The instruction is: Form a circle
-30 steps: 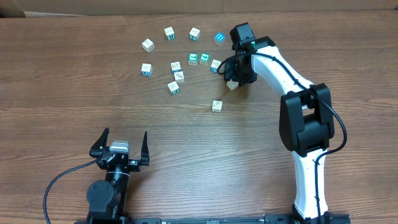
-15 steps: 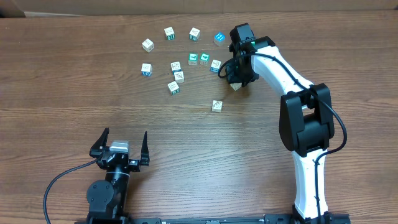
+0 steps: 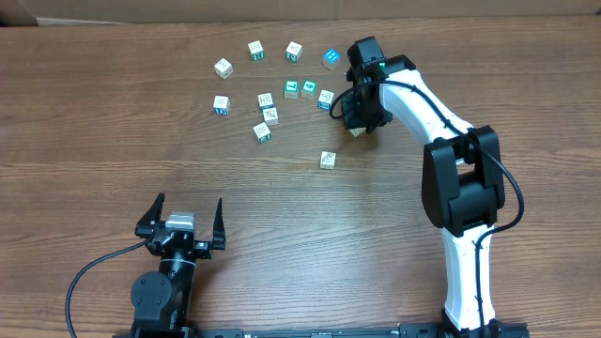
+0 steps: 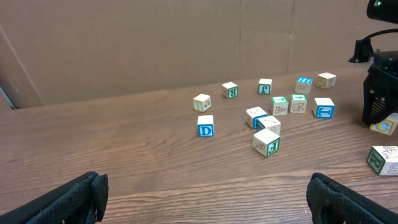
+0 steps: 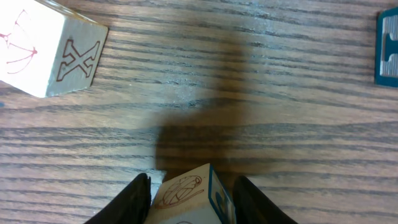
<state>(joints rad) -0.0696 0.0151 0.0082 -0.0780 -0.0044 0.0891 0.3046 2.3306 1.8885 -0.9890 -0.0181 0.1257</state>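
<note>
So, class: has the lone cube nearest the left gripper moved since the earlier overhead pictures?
No. The lone cube keeps the same place in the overhead view, just as far from the open left gripper.

Light's coming evenly from overhead, bright, no glare on the wood table (image 3: 113, 122). In the right wrist cam a soft dark shadow (image 5: 199, 130) is spreading behind the letter cube (image 5: 186, 196), which is going a bit blurry at the btm edge.

I can read a blue "D" on the D cube (image 4: 205, 126), at nine o'clock of the cluster in my left wrist view. My right wrist view shows an outlined "X" on the X cube (image 5: 53, 53), at ten o'clock. Some other letters are too small to read.
</note>
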